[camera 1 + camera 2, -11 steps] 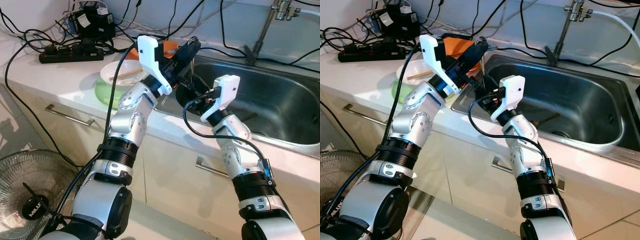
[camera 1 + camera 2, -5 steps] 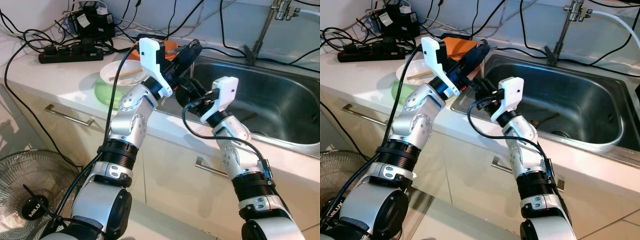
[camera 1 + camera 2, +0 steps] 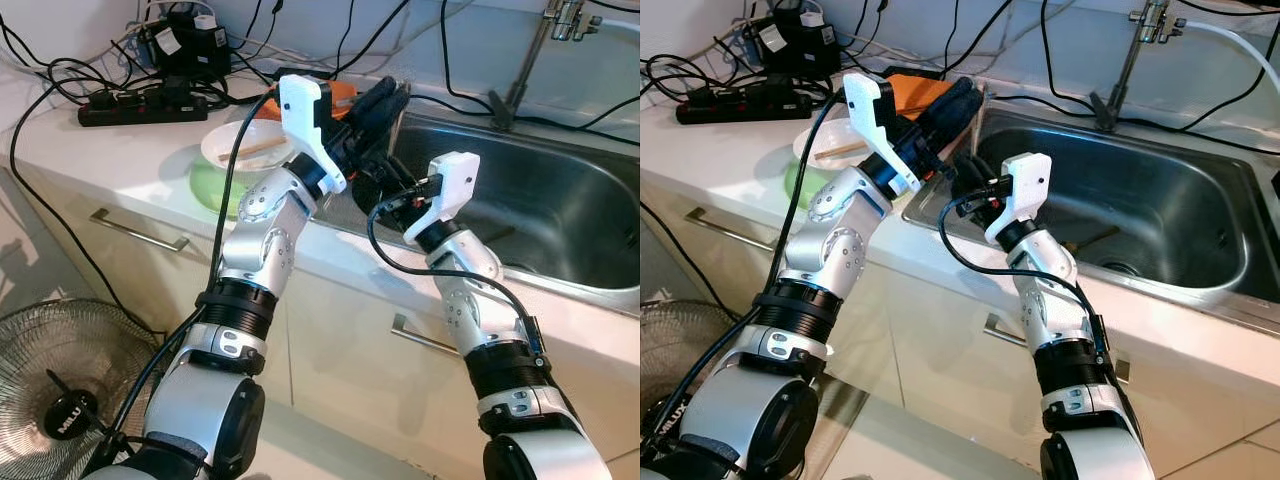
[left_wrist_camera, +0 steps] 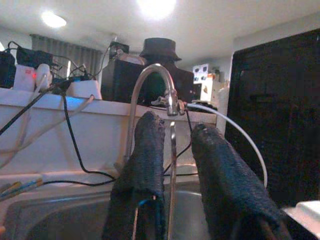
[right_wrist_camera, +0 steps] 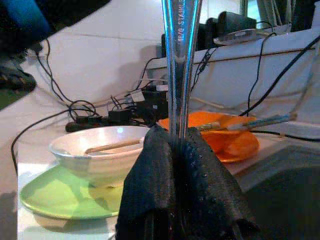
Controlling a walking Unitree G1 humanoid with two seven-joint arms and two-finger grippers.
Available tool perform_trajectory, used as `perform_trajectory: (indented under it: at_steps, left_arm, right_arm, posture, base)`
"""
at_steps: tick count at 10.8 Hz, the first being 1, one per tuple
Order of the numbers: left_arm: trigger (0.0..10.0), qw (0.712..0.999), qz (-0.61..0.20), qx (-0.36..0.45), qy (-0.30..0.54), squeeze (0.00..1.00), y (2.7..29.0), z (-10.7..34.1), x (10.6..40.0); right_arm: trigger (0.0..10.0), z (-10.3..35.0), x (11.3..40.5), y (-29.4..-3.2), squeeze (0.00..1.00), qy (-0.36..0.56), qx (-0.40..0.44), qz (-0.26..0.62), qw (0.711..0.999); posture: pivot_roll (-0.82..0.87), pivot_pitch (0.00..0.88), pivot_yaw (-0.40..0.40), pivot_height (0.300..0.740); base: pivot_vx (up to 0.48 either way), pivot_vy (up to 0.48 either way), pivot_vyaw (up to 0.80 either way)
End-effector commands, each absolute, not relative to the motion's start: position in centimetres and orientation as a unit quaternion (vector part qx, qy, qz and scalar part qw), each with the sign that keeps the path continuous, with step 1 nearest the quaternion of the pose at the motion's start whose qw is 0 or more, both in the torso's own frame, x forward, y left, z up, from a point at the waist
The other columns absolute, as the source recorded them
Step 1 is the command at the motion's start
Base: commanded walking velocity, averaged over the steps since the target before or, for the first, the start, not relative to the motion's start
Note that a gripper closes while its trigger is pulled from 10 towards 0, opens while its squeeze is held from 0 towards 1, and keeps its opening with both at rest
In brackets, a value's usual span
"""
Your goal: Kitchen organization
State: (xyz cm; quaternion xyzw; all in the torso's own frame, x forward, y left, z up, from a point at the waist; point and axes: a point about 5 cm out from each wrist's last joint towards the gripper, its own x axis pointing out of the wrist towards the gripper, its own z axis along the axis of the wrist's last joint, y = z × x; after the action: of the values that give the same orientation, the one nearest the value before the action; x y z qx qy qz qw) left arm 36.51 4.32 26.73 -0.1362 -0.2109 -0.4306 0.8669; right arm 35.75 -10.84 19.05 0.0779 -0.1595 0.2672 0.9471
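Holding a metal utensil handle [image 5: 181, 60] upright at the sink's [image 3: 1200, 225] near-left corner, your right gripper [image 5: 175, 150] is clamped on it; left gripper [image 4: 172, 150] straddles it, fingers apart. Handover unfinished, you'd judge; white bowl [image 3: 245, 150], green plate [image 3: 205, 185] and orange dish [image 5: 235, 140] remain left of the sink.

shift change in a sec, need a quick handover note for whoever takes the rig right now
Right gripper: shut on a metal utensil handle, held upright at the sink's left edge; which utensil it is cannot be told.
Left gripper: open, fingers either side of the same handle, not gripping it.
Things: white bowl with a chopstick in it sits on a green plate on the counter; orange dish with chopsticks across it; steel sink holds little that can be made out.
Done: utensil picked up.
Left: looks like a hand-to-hand pass; where the utensil goes is unclear.
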Motion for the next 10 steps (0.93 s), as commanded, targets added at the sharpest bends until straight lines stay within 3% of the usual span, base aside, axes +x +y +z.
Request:
perform_trajectory:
  at_steps: [1, 4, 5, 6, 9, 10]
  left_arm:
    - [10.0, 0.861, -0.437, -0.135, -0.221, 1.00, 4.3, 27.2, 36.3]
    - [10.0, 0.864, -0.427, -0.139, -0.229, 1.00, 4.6, 27.4, 36.2]
    - [10.0, 0.866, -0.423, -0.138, -0.228, 0.00, 4.9, 27.1, 36.2]
    - [10.0, 0.874, -0.413, -0.140, -0.215, 0.00, 5.3, 26.2, 36.1]
    - [10.0, 0.901, -0.383, -0.121, -0.165, 0.00, 6.7, 23.1, 35.6]
    - [10.0, 0.910, -0.392, -0.076, -0.113, 0.00, 6.5, 21.0, 35.4]
  right_arm:
    - [0.0, 20.2, 36.3, -11.4, 0.00, -0.179, 0.081, 0.245, 0.949]
    - [0.0, 21.0, 37.6, -13.4, 0.00, -0.184, 0.078, 0.164, 0.966]
    - [0.0, 21.2, 38.3, -14.6, 0.00, -0.178, 0.070, 0.118, 0.974]
    - [10.0, 21.2, 39.2, -16.7, 0.00, -0.159, 0.062, 0.046, 0.984]
    - [10.0, 21.3, 40.2, -19.4, 0.00, -0.124, 0.018, -0.022, 0.992]
    - [10.0, 20.5, 40.3, -19.5, 0.00, -0.096, 0.007, -0.039, 0.995]
  posture:
    - [0.16, 0.000, 0.011, 0.740]
    - [0.17, 0.000, 0.007, 0.740]
    - [0.17, 0.000, 0.006, 0.740]
    - [0.17, 0.000, 0.004, 0.740]
    - [0.20, 0.000, -0.009, 0.740]
    - [0.21, 0.000, -0.019, 0.740]
  base:
    - [0.000, 0.000, 0.00]
    - [0.000, 0.000, 0.00]
    - [0.000, 0.000, 0.00]
    - [0.000, 0.000, 0.00]
    - [0.000, 0.000, 0.00]
    - [0.000, 0.000, 0.00]
